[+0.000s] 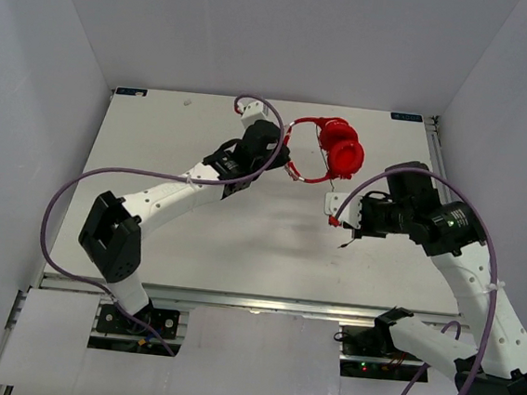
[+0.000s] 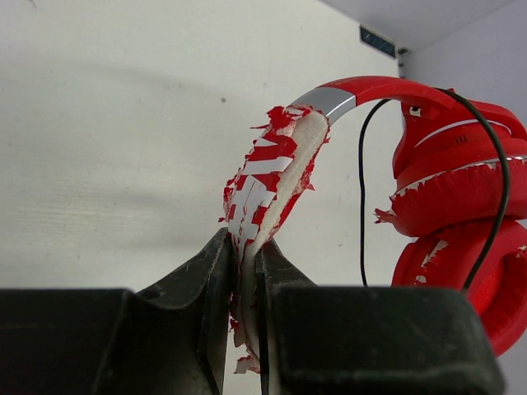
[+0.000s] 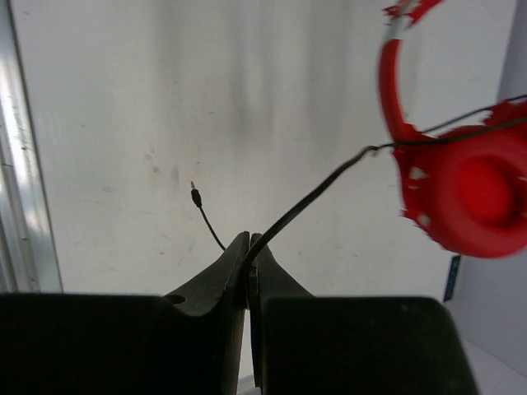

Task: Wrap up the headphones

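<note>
The red headphones (image 1: 341, 147) are at the back middle of the table, earcups stacked together. My left gripper (image 1: 287, 151) is shut on the peeling headband (image 2: 276, 164), which runs up from between the fingers toward the earcups (image 2: 457, 206). My right gripper (image 1: 339, 221) is nearer, below the earcups, and is shut on the thin dark cable (image 3: 321, 193). The cable stretches from the jaws up to the earcup (image 3: 469, 193). Its free end with the plug (image 3: 193, 191) sticks out to the left of the right gripper (image 3: 249, 243). In the left wrist view the cable (image 2: 361, 206) loops beside the headband, above my left gripper (image 2: 247, 247).
Thick purple robot cables (image 1: 57, 206) loop off both arms. White enclosure walls (image 1: 31, 91) stand on the left, back and right. A metal rail (image 3: 25, 164) runs along the table's near edge.
</note>
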